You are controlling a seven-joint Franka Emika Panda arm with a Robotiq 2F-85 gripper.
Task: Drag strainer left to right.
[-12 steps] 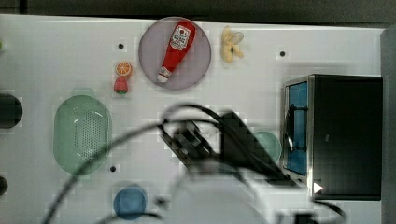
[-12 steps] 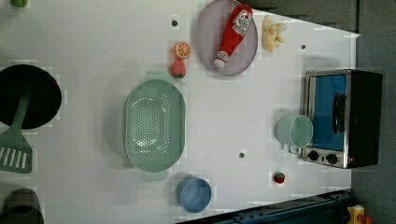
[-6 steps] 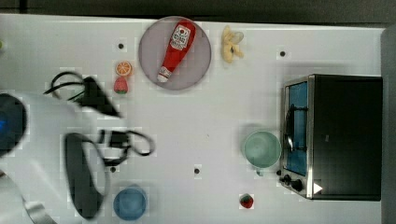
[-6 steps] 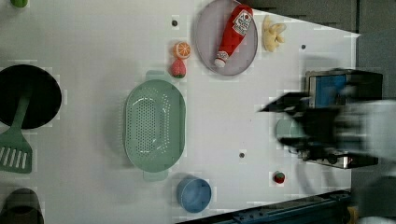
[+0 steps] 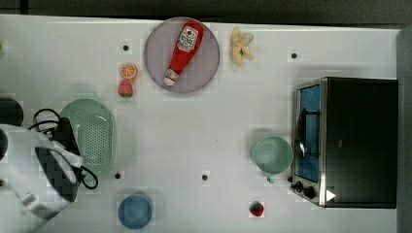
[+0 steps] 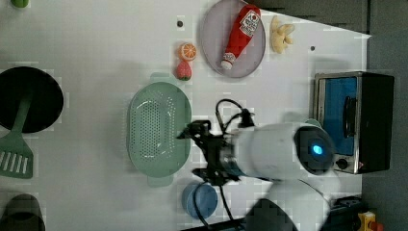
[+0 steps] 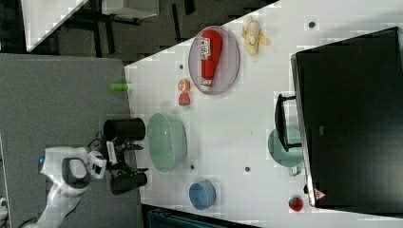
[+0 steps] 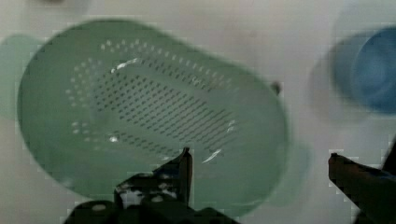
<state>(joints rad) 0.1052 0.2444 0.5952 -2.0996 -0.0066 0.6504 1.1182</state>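
A: Going across the top view from its left, what do I have around the strainer (image 5: 90, 136)?

B: Orange slice (image 5: 128, 71) and strawberry (image 5: 126, 89) above it, blue bowl (image 5: 135, 211) below, then the plate (image 5: 206, 68) with the ketchup bottle (image 5: 183, 51), the teal cup (image 5: 272, 154) and the toaster oven (image 5: 347, 141).

A: And the strainer itself?

B: Pale mint oval, holes through the centre, on the white surface (image 5: 204, 126) at the top view's left. My hand (image 6: 195, 151) hovers at its rim, jaws spread wide, holding nothing.
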